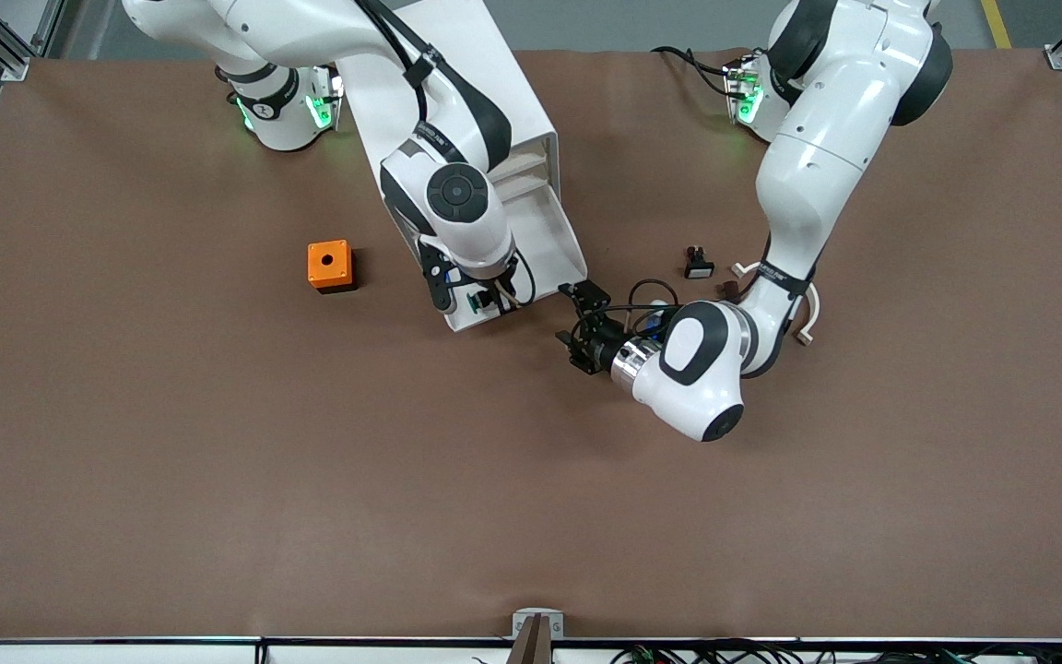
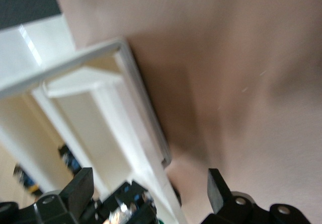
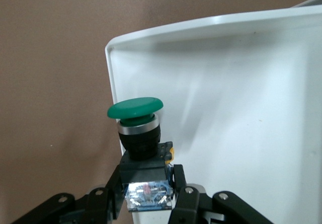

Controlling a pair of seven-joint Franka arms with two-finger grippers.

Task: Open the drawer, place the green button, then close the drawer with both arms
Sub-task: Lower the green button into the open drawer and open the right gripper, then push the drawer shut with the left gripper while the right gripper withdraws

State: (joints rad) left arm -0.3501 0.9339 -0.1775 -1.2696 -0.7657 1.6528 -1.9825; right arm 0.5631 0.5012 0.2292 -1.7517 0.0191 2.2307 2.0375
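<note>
The drawer (image 1: 557, 242) stands pulled out of the white cabinet (image 1: 514, 85) toward the front camera. My right gripper (image 1: 487, 301) is shut on the button (image 1: 476, 301) and holds it over the drawer's front corner toward the right arm's end. In the right wrist view the button (image 3: 136, 109) shows its green cap and its black-blue body clamped in the right gripper (image 3: 147, 177), with the drawer's white floor (image 3: 236, 113) beside it. My left gripper (image 1: 572, 323) is open and low by the drawer's other front corner. In the left wrist view the left gripper (image 2: 149, 188) straddles the drawer's rim (image 2: 146, 133).
An orange box with a hole (image 1: 330, 266) sits on the brown table toward the right arm's end. A black switch with a white face (image 1: 699, 266) and a small brown part (image 1: 726, 289) lie by the left arm's forearm.
</note>
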